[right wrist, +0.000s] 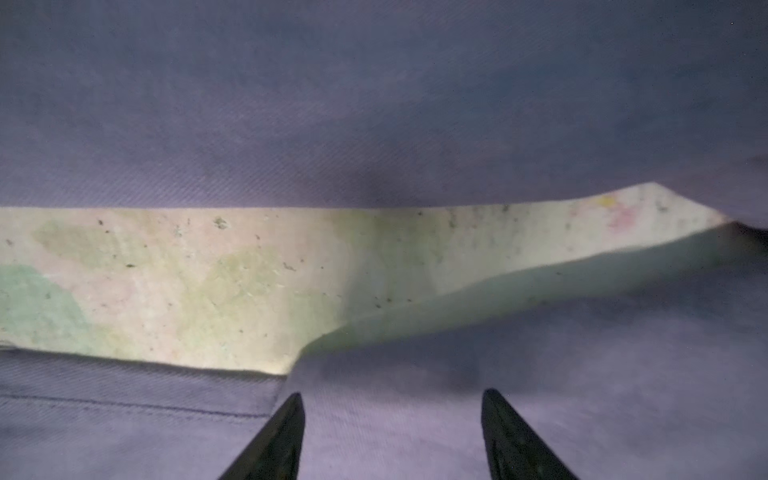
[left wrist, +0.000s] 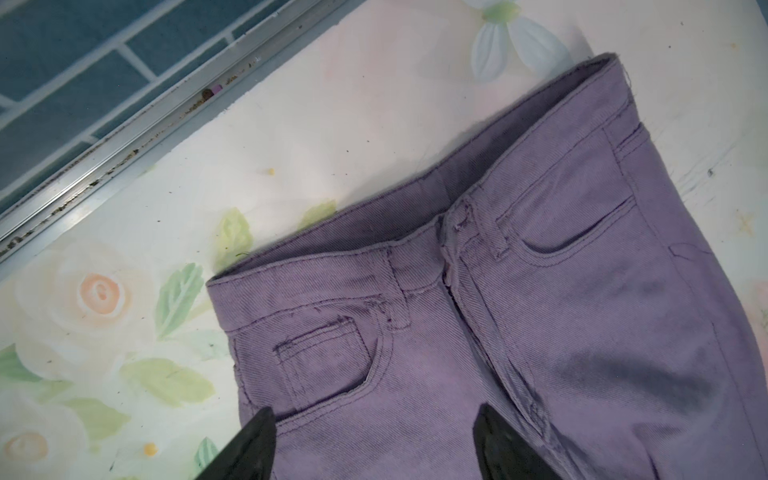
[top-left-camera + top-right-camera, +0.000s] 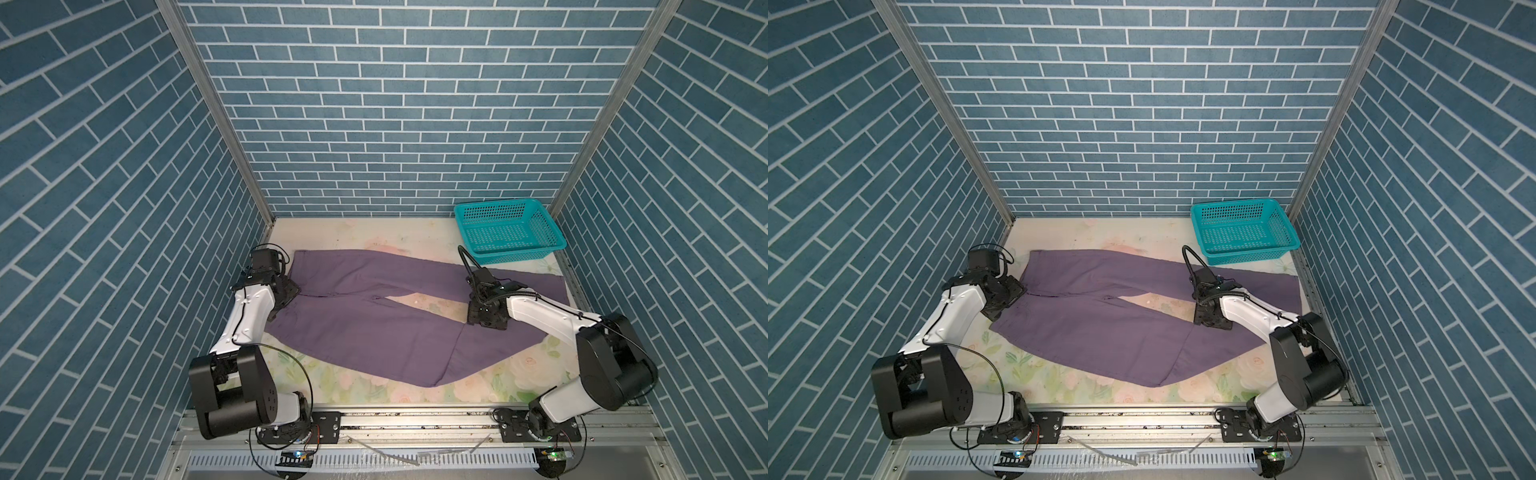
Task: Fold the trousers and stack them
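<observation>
The left gripper hung with its jaws released and nothing between them but the hip pocket of the trousers underneath; the waistband lay just ahead of the fingertips. The trousers were spread flat on the table, their legs splayed in a V towards the right gripper. That one also stood slack-jawed and held nothing, poised low over the near leg. A wedge of bare table lay just ahead of its tips, and the far leg beyond that. The near leg's end looked doubled over, though I couldn't be sure. The basket sat empty, well beyond those jaws. By my reckoning the job had barely begun: laid out, yes, but leg-on-leg, the cross folds and the stacking were all left.
</observation>
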